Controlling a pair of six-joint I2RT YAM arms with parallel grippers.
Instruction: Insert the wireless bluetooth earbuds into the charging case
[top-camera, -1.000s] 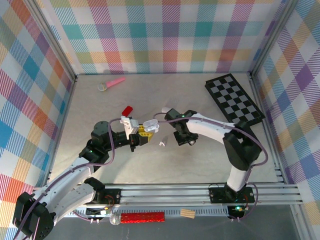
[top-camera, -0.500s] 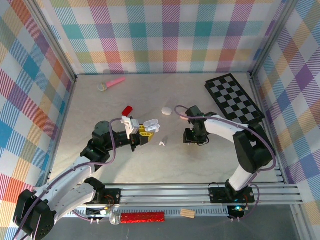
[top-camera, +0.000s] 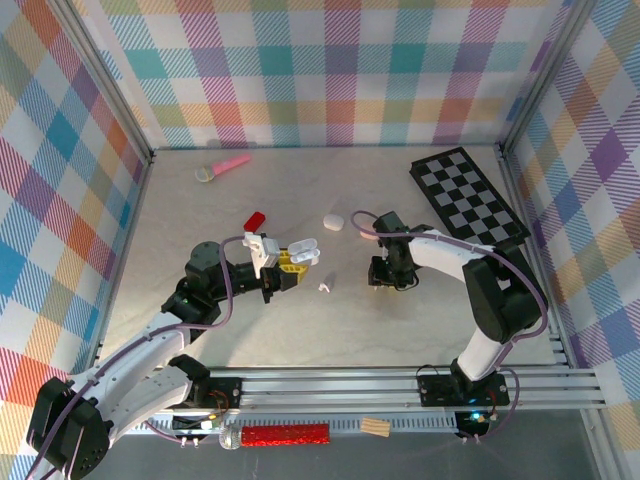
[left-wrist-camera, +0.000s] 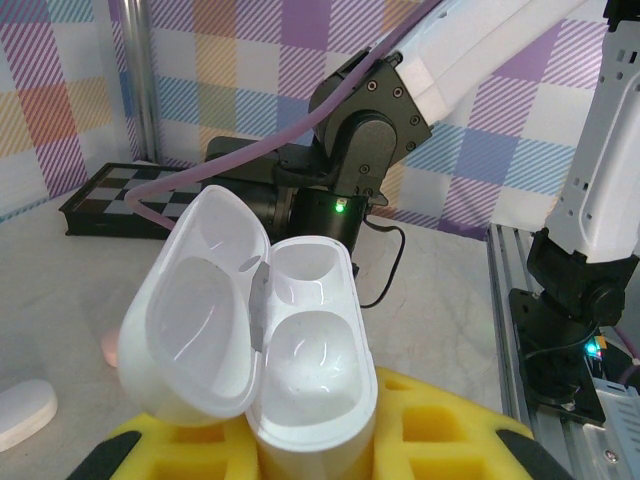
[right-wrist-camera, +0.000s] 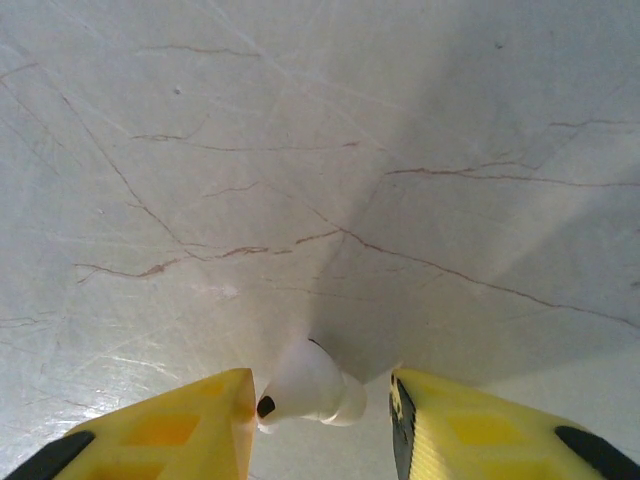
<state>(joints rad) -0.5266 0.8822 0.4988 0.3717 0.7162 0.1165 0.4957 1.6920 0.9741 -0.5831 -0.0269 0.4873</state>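
Down on the table (right-wrist-camera: 300, 150), your right hand (right-wrist-camera: 322, 400) stands spread around an off-centre earbud (right-wrist-camera: 300, 385), so closing could squirt it out, well apart from the charging case (left-wrist-camera: 300, 340) your left hand (top-camera: 290, 265) pinches

There's the open case (top-camera: 303, 250), up in the left gripper (top-camera: 292, 262), one earbud (top-camera: 324, 288) on the table (top-camera: 250, 330) just in front of it. A closed case (top-camera: 333, 221) lies behind and right of it; farther right, another earbud (right-wrist-camera: 305, 385) sits between the fingers of the right gripper (right-wrist-camera: 322, 398).
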